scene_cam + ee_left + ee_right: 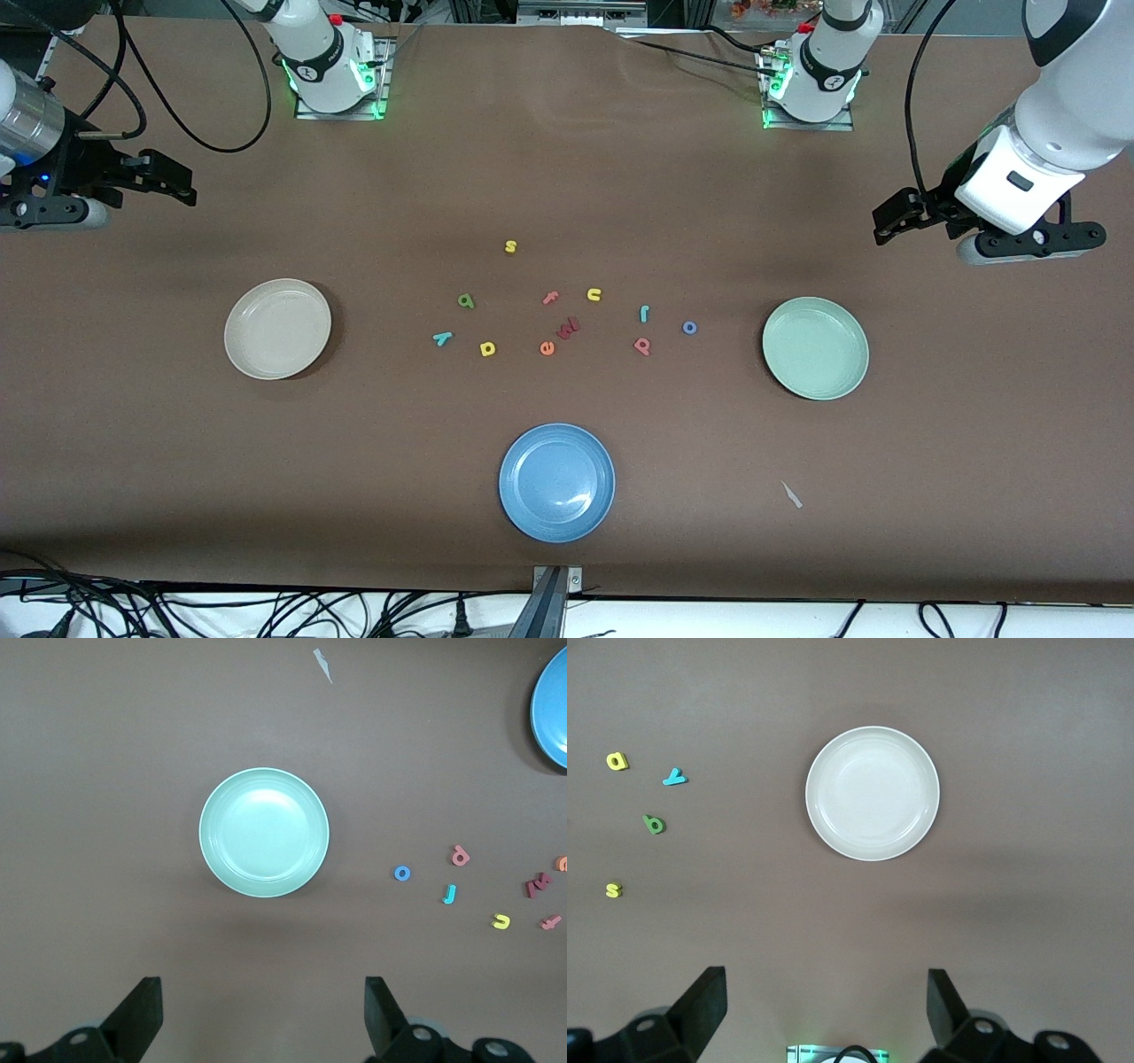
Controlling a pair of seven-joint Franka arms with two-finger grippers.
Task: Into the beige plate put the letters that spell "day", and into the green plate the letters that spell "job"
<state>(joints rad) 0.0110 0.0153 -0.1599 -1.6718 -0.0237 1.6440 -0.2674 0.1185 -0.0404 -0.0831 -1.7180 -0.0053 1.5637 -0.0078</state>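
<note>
The right gripper (173,182) hangs at the right arm's end of the table, arm level, jaws spread wide and holding nothing. The beige plate (277,329) lies near that end. Mid-table sit the teal y (442,338), green d (466,301) and yellow a (487,349), then the pink b (642,346), teal j (644,312) and blue o (689,328). The green plate (815,347) lies toward the left arm's end. Over that end hangs the left gripper (895,221), wrist bent down, jaws parted and bare.
</note>
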